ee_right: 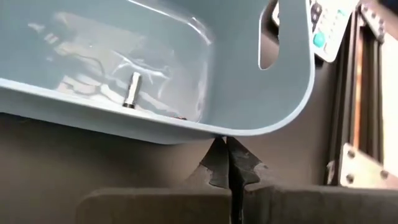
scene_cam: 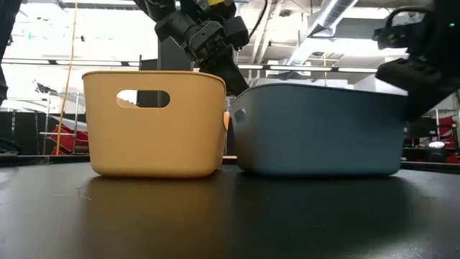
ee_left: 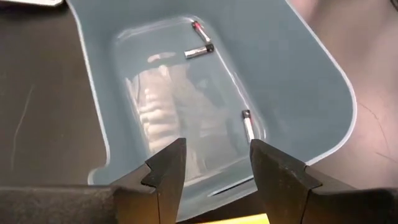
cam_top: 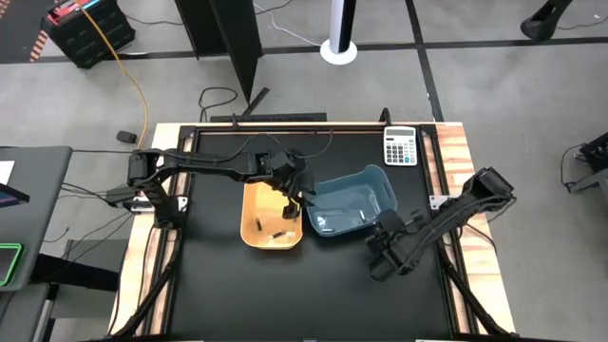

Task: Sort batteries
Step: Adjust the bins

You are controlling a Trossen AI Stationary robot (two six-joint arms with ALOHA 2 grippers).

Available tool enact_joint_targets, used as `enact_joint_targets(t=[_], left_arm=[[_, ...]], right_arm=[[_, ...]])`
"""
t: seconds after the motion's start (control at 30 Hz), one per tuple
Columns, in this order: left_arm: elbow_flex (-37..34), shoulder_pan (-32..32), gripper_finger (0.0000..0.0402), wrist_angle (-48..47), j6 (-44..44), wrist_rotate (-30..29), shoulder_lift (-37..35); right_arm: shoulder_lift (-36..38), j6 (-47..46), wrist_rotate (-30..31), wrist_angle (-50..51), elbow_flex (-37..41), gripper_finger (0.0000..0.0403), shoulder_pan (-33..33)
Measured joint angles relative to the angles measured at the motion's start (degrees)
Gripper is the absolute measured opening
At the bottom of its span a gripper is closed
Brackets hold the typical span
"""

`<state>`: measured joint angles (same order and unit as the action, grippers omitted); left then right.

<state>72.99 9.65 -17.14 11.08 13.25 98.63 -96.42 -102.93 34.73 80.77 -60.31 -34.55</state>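
Note:
A blue plastic bin [cam_top: 353,201] and a yellow bin [cam_top: 271,217] stand side by side on the black table. My left gripper [ee_left: 217,163] hangs open above the blue bin's end next to the yellow bin, empty. Three pale silvery batteries [ee_left: 247,124] lie on the blue bin's floor. Two dark batteries [cam_top: 278,233] lie on the yellow bin's floor. My right gripper [ee_right: 229,163] is shut and sits low, just outside the blue bin's near right corner [cam_top: 372,233]. My right gripper has its shut fingertips [ee_right: 219,160] right at the blue bin's outer wall, under the rim [ee_right: 217,132], coming level from the table's near right. I cannot tell whether they touch the wall.
A grey-white calculator [cam_top: 401,147] lies near the table's far right corner. The two bins touch at their facing walls [scene_cam: 228,122]. Bare black table [cam_top: 285,294] stretches in front of the bins and to their left. Metal frame rails run along the table's sides [ee_right: 360,93].

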Motion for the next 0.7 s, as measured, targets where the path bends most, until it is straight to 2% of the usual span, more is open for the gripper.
enact_joint_targets(t=[0.2, 0.7], left_arm=[[-0.02, -0.02, 0.0173, -2.51, 0.19, 1.25, 0.00], [-0.07, -2.51, 0.0173, -4.01, -0.47, 3.57, 0.00]], right_arm=[[0.00, 6.90, 1.69, -0.02, 0.00, 0.0001, 4.84], [0.00, 13.63, 8.34, -1.02, 0.00, 0.0001, 12.11]])
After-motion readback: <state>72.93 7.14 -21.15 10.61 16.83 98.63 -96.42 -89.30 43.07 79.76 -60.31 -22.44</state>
